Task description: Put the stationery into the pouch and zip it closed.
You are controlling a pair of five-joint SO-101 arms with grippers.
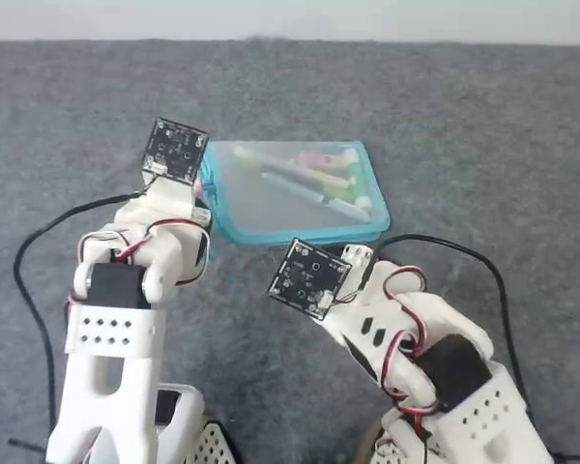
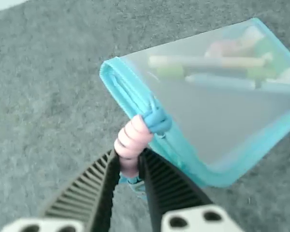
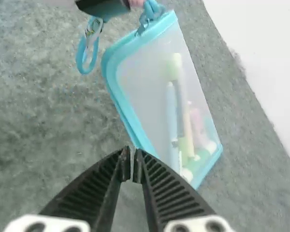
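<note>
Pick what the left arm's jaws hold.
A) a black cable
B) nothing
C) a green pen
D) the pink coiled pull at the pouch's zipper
D: in the left wrist view the left arm's jaws are shut on the pink coiled pull at the zipper of the pouch.

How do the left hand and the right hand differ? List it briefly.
The left hand is shut on the pink coiled zipper pull; the right hand is shut on nothing visible. The left hand sits at the short end of the translucent turquoise-edged pouch, the right hand by its long side. Both are black and ribbed.
</note>
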